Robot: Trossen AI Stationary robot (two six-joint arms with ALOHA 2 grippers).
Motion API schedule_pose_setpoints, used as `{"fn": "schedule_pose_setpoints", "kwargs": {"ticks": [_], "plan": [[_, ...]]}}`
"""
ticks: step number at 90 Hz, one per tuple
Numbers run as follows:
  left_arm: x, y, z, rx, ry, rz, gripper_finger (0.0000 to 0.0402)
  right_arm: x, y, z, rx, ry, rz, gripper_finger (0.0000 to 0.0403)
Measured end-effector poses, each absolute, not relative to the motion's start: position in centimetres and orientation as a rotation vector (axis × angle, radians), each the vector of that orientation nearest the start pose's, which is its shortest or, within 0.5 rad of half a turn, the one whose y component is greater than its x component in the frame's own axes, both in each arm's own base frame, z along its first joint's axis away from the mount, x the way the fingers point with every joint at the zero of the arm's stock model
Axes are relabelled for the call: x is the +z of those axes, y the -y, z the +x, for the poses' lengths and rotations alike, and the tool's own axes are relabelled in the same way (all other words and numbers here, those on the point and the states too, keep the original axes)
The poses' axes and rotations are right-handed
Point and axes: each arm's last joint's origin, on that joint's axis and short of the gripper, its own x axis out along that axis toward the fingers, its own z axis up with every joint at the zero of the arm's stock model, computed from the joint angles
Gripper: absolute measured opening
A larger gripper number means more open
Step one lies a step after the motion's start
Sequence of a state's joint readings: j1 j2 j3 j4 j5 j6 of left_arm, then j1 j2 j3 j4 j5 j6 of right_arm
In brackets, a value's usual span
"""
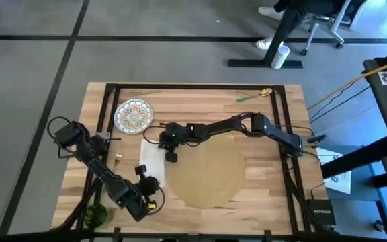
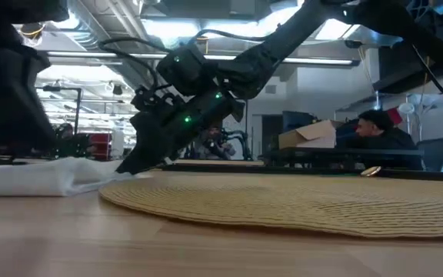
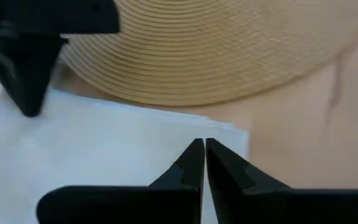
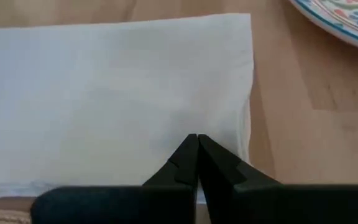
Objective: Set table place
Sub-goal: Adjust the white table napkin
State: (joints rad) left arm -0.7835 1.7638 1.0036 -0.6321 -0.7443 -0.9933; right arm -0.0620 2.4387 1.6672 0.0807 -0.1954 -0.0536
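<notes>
The round tan placemat [image 1: 203, 171] lies flat on the wooden table [image 1: 261, 134]. A white napkin [image 1: 151, 158] lies flat just left of it. The patterned plate [image 1: 134, 115] sits beyond the napkin. My right gripper [image 1: 171, 156] is shut, with its tips down at the napkin's edge beside the placemat [image 2: 283, 201]. My left gripper [image 3: 204, 146] is shut and hovers over the napkin's near right corner [image 3: 229, 134]. I cannot tell whether it touches the napkin. My right gripper sets its shut fingertips [image 2: 129, 166] down on the napkin's side [image 4: 185, 124] nearest the placemat. It comes slanting down from the table's right. The napkin lies flat under them. Whether any layer is caught between the fingers, I cannot tell.
A small gold thing [image 1: 266, 92] and a green one [image 1: 244, 99] lie at the table's far right. A small piece [image 1: 117, 158] lies left of the napkin, and a green object [image 1: 96, 215] stands at the near left corner. A person [image 2: 379, 131] sits beyond the table.
</notes>
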Motion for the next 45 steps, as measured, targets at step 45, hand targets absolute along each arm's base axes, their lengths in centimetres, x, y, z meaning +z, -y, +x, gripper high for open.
{"fn": "schedule_pose_setpoints", "kwargs": {"ticks": [45], "plan": [[13.1,19.7,23.1,0.399,-0.79,-0.053,0.0,8.5,2.4,51.2,0.181,-0.682,0.049,0.0]]}}
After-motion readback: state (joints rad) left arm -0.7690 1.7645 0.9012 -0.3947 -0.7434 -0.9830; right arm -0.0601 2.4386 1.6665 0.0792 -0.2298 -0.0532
